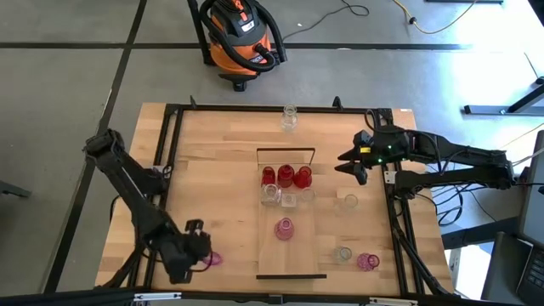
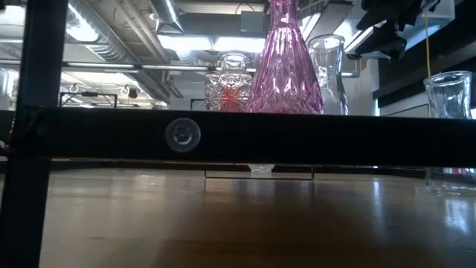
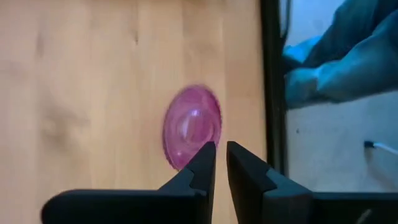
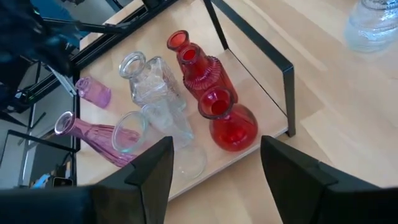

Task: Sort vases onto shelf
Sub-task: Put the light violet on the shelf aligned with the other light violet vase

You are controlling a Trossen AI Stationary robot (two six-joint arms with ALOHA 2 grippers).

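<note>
Pick-up of a small pink vase (image 1: pixel 212 259) near the tabletop's front left corner appears in hand. Left gripper (image 1: pixel 201 255) sits just beside it, fingers nearly together and holding nothing; the vase lies just past the tips. Next move calls for spreading the fingers and advancing around it. Right gripper (image 1: pixel 347 163) hovers partly open beside the shelf (image 1: pixel 291 246), near three red vases (image 1: pixel 286 176).

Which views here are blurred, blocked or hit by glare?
Low view: a dark frame bar blocks the middle, bright ceiling lights behind the glass. Left wrist view: the pink vase is soft, out of focus. Right wrist view: the red vases are sharp. High view: evenly lit.
</note>
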